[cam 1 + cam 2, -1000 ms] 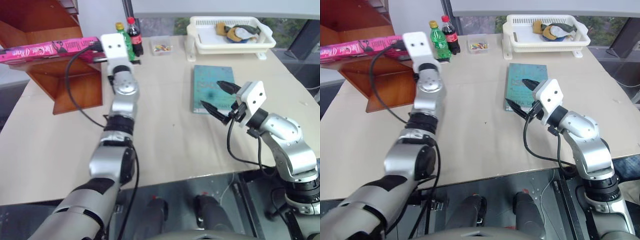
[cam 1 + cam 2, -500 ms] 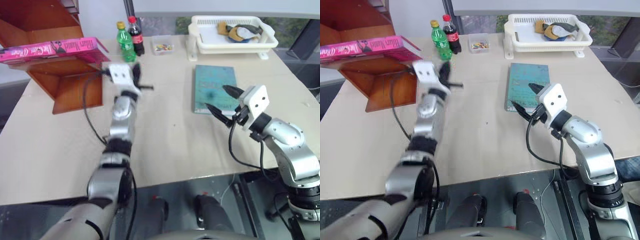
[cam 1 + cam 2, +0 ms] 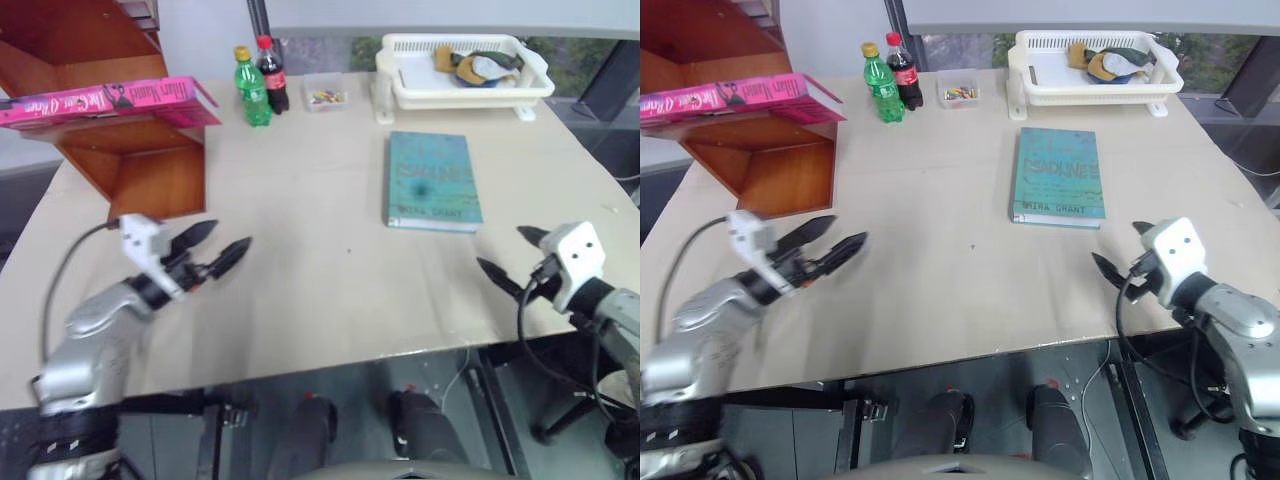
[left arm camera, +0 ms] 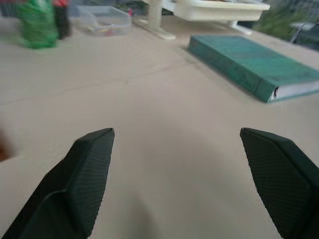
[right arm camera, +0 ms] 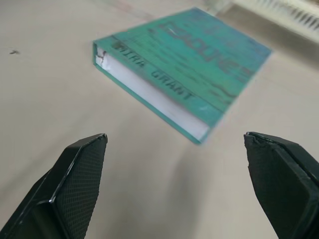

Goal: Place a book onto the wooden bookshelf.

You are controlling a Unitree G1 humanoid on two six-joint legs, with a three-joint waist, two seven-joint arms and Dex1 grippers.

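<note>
Pink book (image 3: 105,100) flat on wooden bookshelf (image 3: 130,165), lengthwise across; left gripper (image 3: 212,250) nearer, right gripper (image 3: 508,258) far; jaws open, empty.

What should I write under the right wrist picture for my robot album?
Open right gripper hovers over the table, its fingers pointing at a teal book lying flat.
</note>
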